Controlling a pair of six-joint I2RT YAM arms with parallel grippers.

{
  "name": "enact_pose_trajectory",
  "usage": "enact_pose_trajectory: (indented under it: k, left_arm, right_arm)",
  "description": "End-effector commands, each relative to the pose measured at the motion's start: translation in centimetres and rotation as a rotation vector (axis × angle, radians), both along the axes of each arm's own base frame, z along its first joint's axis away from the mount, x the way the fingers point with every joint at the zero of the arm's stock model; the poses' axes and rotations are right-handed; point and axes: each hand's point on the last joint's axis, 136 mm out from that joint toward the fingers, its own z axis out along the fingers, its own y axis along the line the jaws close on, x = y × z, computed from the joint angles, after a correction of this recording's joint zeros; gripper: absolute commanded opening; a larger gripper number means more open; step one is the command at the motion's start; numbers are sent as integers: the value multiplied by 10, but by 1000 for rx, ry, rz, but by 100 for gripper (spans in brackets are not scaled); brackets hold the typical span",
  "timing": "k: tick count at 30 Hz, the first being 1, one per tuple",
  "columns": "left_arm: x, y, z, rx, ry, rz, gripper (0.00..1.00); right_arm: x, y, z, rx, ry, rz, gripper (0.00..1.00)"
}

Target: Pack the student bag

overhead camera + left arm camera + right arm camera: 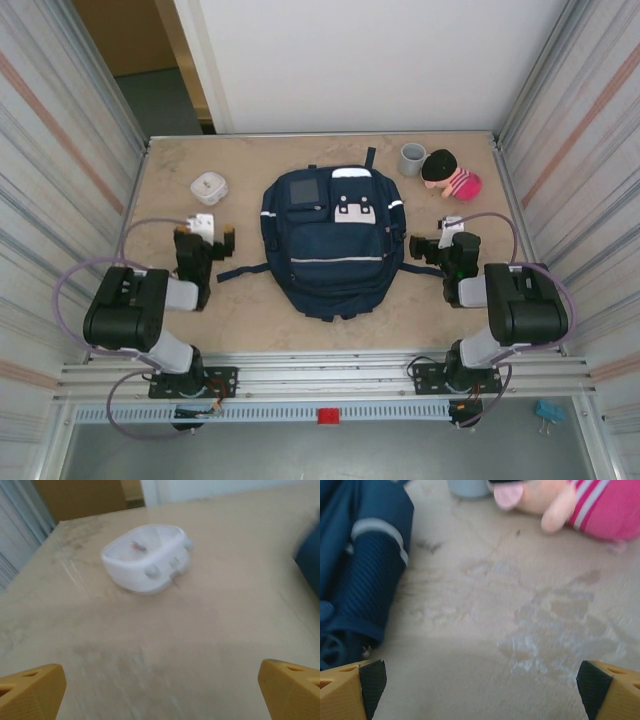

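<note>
**Both grippers wide open, bag flat between them**

Now my left gripper [205,240] and my right gripper [443,242] stand with their jaws spread as wide as they go, and neither has hold of anything. The bag [330,245] lies flat in the middle of the table [250,330], between the two grippers, its top toward the far wall. One dark strap [240,271] trails out toward my left gripper, and another reaches out to just beside the right one.

Ribbed metal walls [60,180] close the table on the left and right, a white wall closes the far side, and a metal rail [330,378] runs along the near edge.

Ahead of my left gripper [160,690] the tabletop is bare up to a white box [146,557], with the bag's edge [311,560] off to the right. Ahead of my right gripper [480,690] there is bare surface up to a plush toy [600,507] and a cup [467,487], which sit near the far right corner, just beside each other. The bag's side [365,570] lies close on the left.

The pale patch [358,211] on the bag's front is too small for me to read.
</note>
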Motion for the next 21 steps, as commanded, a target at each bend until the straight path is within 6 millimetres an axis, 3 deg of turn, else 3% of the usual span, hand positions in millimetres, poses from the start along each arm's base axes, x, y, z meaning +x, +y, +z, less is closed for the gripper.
enact_pose_trajectory:
  k: [1, 3, 21]
  left_arm:
    - [2, 3, -2, -109, 33, -4, 99]
    - [1, 3, -4, -104, 52, 2, 99]
    - [3, -1, -4, -59, 58, 13, 99]
  right_arm:
    - [29, -12, 30, 51, -74, -21, 99]
    - [28, -20, 28, 54, -59, -69, 99]
    - [28, -19, 27, 26, -53, -84, 99]
